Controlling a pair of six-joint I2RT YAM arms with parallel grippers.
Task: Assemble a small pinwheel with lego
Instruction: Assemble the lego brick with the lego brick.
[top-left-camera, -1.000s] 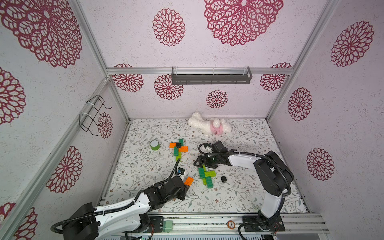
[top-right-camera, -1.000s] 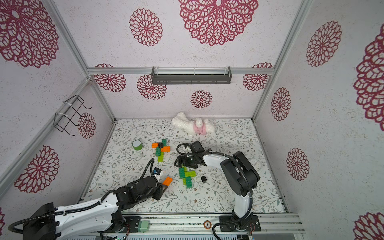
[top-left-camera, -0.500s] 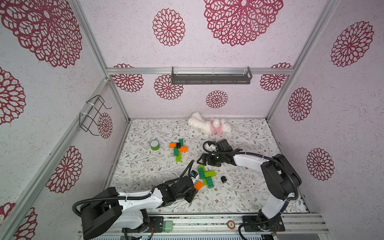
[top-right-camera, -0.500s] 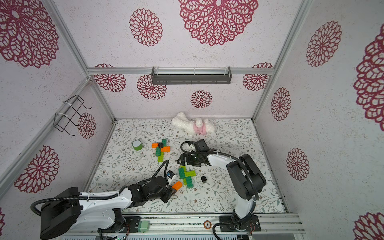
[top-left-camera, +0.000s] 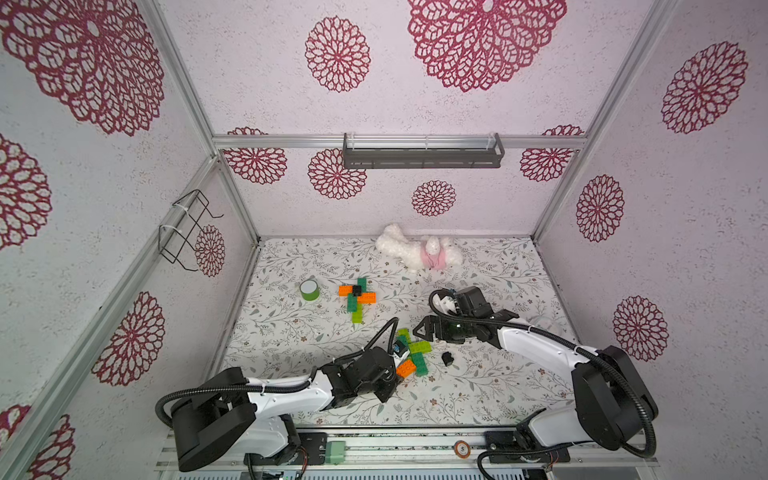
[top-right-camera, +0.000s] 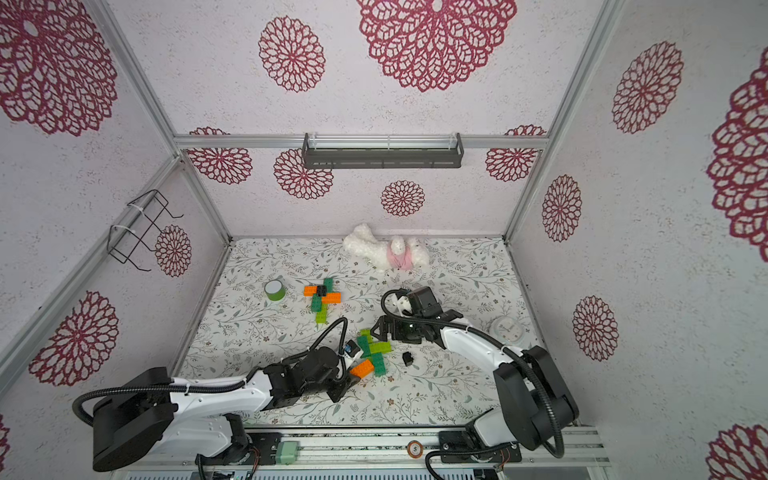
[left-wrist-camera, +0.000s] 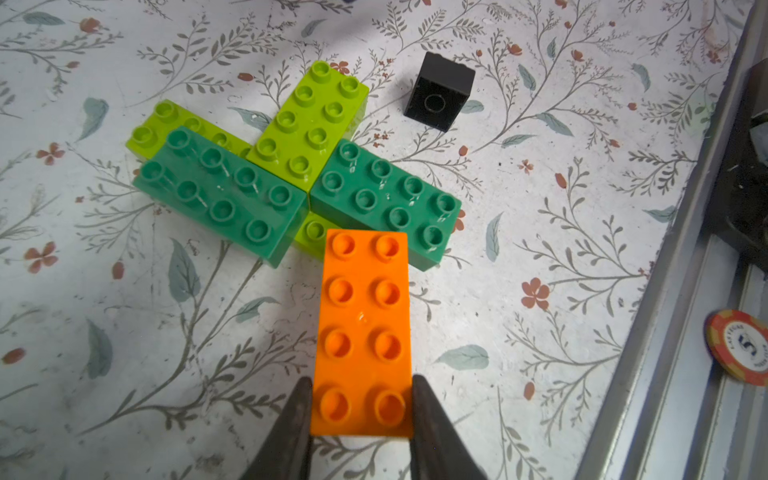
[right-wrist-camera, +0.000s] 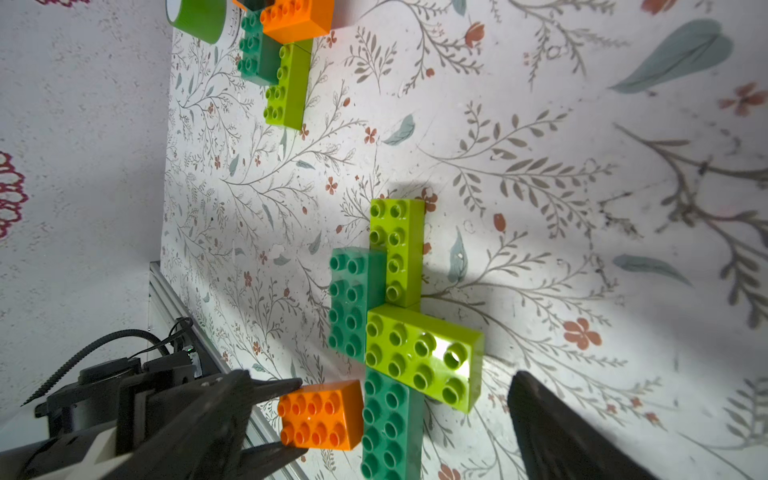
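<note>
The left fingers (left-wrist-camera: 293, 424) are closed part way on the near-left end of the orange brick (left-wrist-camera: 363, 332), one on each long side. We think the hold is at that end so that the free end can go down onto the lime green brick (left-wrist-camera: 316, 230) that shows between the dark green bricks (left-wrist-camera: 220, 199). The orange brick lies flat, studs up. Its long axis runs from near-left to far-right, pointing into the green cross (top-left-camera: 417, 351) in the near middle of the tabletop (top-left-camera: 291, 332), and its free end seems to touch it. The right fingers (right-wrist-camera: 557, 424) stand wide open and empty just beyond the cross, we suppose to steady it. A black brick (left-wrist-camera: 439, 93) waits at the right.
</note>
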